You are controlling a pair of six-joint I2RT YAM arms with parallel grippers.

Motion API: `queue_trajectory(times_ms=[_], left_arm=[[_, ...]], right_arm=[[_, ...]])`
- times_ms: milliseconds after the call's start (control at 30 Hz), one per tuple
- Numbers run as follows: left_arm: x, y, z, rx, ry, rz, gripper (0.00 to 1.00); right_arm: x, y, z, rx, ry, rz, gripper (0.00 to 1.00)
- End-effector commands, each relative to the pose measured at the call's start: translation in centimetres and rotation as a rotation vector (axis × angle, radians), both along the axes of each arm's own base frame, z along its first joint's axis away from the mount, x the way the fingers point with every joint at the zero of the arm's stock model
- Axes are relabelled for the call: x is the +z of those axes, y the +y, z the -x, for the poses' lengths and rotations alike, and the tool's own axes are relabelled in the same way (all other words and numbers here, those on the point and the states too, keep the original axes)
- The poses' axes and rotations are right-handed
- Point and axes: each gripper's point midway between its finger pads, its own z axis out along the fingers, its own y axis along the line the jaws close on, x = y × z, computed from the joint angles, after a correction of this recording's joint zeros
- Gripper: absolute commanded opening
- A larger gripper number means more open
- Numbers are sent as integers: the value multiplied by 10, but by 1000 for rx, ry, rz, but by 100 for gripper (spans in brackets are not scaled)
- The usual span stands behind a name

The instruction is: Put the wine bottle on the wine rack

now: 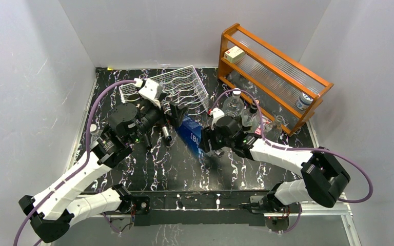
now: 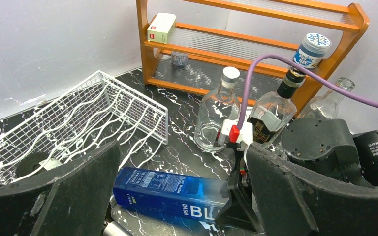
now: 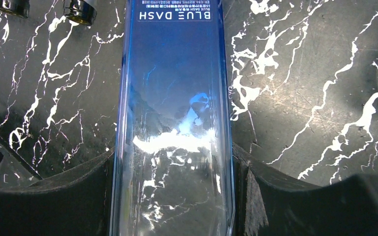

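Observation:
The wine bottle [image 1: 189,133] is a square blue "BLUE DASH" bottle, lying near level and low over the black marble table. My right gripper [image 1: 209,145] is shut on its clear upper part; in the right wrist view the bottle [image 3: 174,98] fills the gap of the gripper [image 3: 174,196], both pads against its sides. My left gripper [image 1: 177,113] is open, its fingers [image 2: 54,196] wide apart and empty, high above the bottle. The white wire wine rack [image 1: 180,87] stands just behind, and it shows at the left of the left wrist view [image 2: 78,123].
The orange wooden shelf [image 1: 272,72] stands at the back right with a small box [image 1: 234,53] and a jar [image 1: 302,101]. Three clear bottles [image 1: 234,105] stand in front of it, close to my right arm. A dark cylinder with a metal end [image 1: 166,134] lies by the bottle's base.

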Motion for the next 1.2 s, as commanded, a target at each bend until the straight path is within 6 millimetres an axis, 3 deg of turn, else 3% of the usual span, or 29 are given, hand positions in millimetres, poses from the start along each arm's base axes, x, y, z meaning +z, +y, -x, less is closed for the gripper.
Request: queue_trajectory(times_ms=[0,533,833,1167], left_arm=[[25,7,1,17,-44,31,98],[31,10,2,26,-56,35,98],[31,10,1,27,-57,31,98],[28,10,0,32,-58,12,98]], right_arm=[[113,46,-46,-62,-302,-290,0],[141,35,-48,-155,-380,-329,0],[139,58,-59,-130,-404,-389,0],[131,84,-93,-213,-439,-425,0]])
